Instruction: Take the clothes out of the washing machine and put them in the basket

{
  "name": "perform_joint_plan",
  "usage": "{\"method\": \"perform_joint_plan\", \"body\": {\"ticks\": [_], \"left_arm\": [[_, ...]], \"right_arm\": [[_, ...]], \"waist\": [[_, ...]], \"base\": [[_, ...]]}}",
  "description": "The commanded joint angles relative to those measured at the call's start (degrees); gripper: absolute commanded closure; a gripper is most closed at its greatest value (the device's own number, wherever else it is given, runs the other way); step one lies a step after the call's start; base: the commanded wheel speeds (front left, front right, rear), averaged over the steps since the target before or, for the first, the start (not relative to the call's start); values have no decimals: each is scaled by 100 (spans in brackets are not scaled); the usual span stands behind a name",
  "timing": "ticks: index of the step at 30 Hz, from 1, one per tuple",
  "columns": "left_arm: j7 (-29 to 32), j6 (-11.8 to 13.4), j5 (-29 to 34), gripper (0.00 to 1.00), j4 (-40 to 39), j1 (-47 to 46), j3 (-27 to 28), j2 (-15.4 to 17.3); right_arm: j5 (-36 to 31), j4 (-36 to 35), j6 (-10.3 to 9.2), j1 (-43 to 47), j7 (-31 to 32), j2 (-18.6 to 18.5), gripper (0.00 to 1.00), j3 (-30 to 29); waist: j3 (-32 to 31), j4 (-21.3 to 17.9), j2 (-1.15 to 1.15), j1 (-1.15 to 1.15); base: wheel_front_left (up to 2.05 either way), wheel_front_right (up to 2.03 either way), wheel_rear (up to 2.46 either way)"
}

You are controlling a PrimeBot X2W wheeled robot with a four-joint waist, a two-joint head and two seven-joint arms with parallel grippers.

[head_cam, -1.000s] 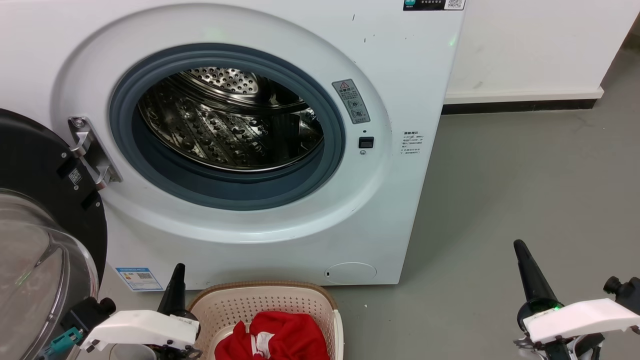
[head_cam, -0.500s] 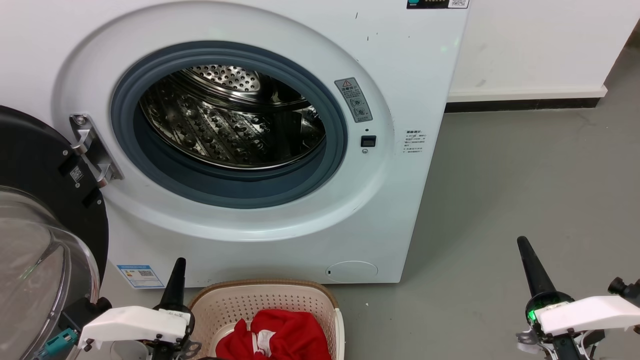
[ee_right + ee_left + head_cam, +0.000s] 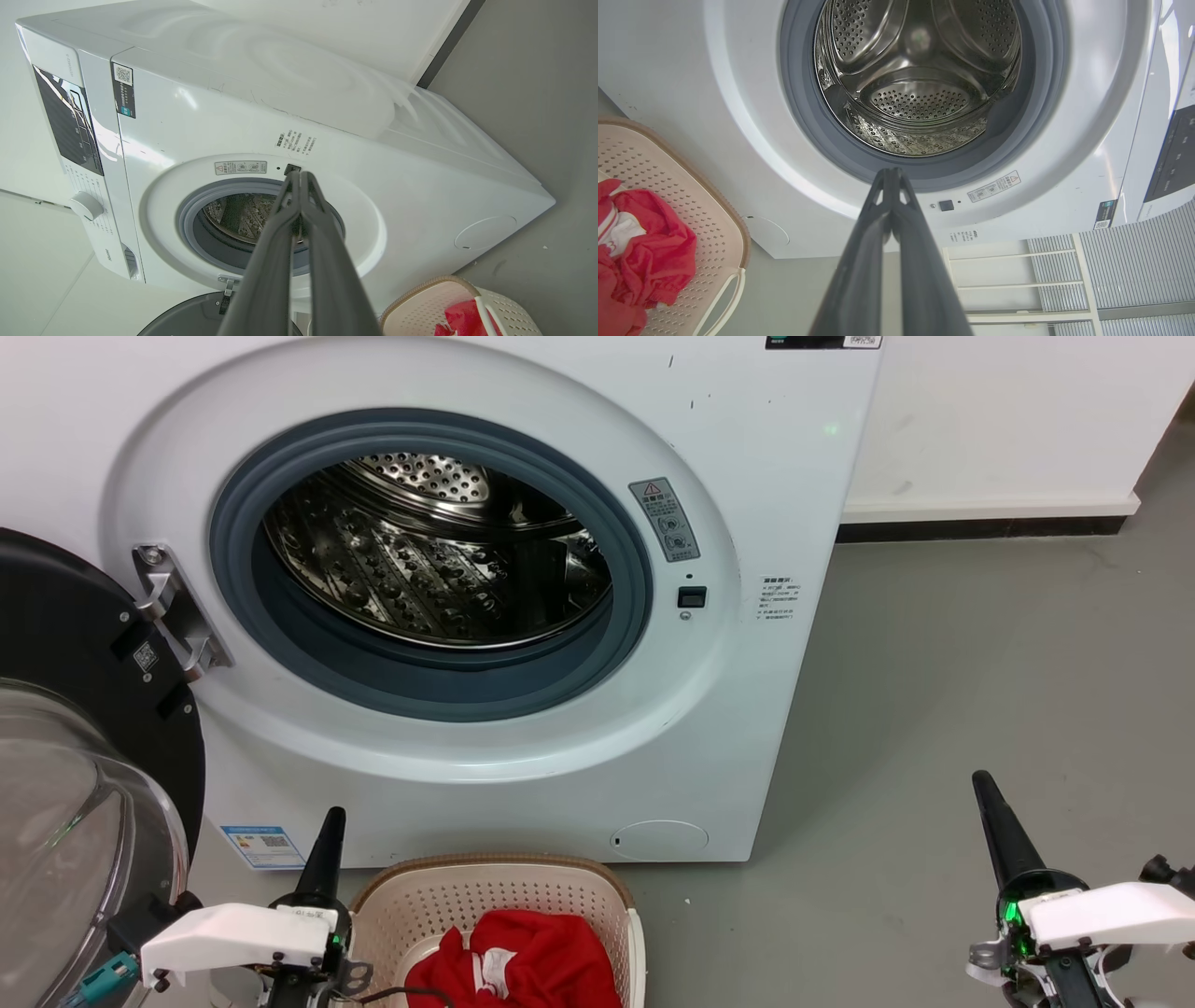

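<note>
Nearest, at the lower left of the head view: left gripper (image 3: 332, 821), long dark fingers pressed together, pointed up, clamped on nothing. Sat just left of the basket (image 3: 597, 887), close against its brown rim. Inside that basket, bunched low: one red garment, the clothes (image 3: 541, 961), a white patch showing, no part hanging over the edge. At the lower right, well apart from the basket: right gripper (image 3: 985, 786), fingers likewise together and empty. Judged the left arm the nearer of the two, with the garment to its right and below its fingertips; no clear long axis to the crumpled heap. Behind the basket, standing on grey floor (image 3: 980, 663): the washing machine (image 3: 766, 709), door (image 3: 84, 644) swung wide to the left, porthole open. Looked into the steel drum (image 3: 920, 98) through the left wrist view and found bare perforated metal, no fabric seen. Counted two grippers, one basket, one garment, one washer. Judged the task as good as done, with nothing left to fetch from the visible part of the drum.
</note>
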Motion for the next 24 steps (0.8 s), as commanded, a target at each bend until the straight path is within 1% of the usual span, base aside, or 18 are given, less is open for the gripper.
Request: {"method": "perform_joint_plan", "body": {"ticks": [1,7,8,24], "left_arm": [[39,-62,-174,100,-3,-140,43,-22],[101,-122,-464,100,26,-171,95,-43],[131,-138,-604,100,40,-187,119,-53],[277,-274,-1297,100,111,-260,231,-110]], "right_arm": [[199,18,-1,-144,25,-21,100,-26],[513,82,-1,-181,64,-14,100,-60],[666,114,-1,-208,90,-10,100,-77],[1411,268,-1,-295,192,12,100,-166]], "waist": [[5,5,0,0],[19,17,0,0],[26,23,0,0],[63,56,0,0]], "base": [[0,0,0],[0,0,0],[0,0,0],[0,0,0]]}}
